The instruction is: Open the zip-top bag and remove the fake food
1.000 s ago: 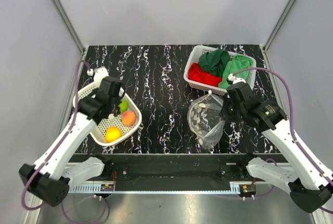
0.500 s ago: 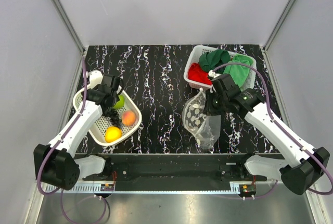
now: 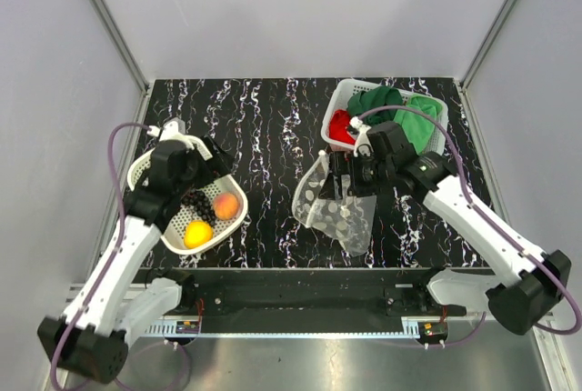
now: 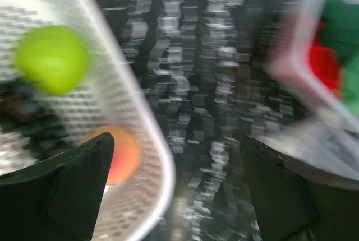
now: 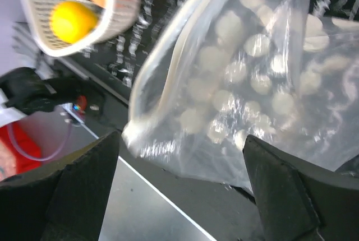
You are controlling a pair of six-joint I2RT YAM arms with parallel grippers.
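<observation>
Seen from above, the fake food (image 3: pixel 225 205) sat in the white basket (image 3: pixel 136 175) under the left gripper (image 3: pixel 207 165), and the zip-top bag (image 3: pixel 332 214) slumped just beside the right gripper (image 3: pixel 344 173). The left wrist view showed jaws spread, holding nothing. The right wrist view showed the same, and the bag held many round white pieces.

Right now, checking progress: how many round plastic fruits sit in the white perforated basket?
3: yellow plastic fruit at the near end, orange-pink peach beside it, green apple farther back. Others may be hidden.
</observation>
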